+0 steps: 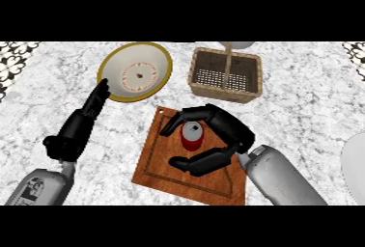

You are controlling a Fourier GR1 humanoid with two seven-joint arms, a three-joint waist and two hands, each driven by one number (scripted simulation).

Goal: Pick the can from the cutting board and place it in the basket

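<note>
A red can (191,137) with a grey top stands upright on the brown wooden cutting board (162,164) in the middle of the counter. My right hand (227,131) reaches over the board from the right. Its fingers arch over the far side of the can and its thumb lies on the near side, with a gap showing between the thumb and the can. The woven basket (248,83) with a handle stands beyond the board, at the upper right. My left hand (80,126) rests open at the left, fingers pointing up toward the plate.
A cream plate with a yellow rim (135,71) sits at the upper left of the board, next to the basket. A white rounded object (354,166) shows at the right edge. A pale object (239,45) lies behind the basket.
</note>
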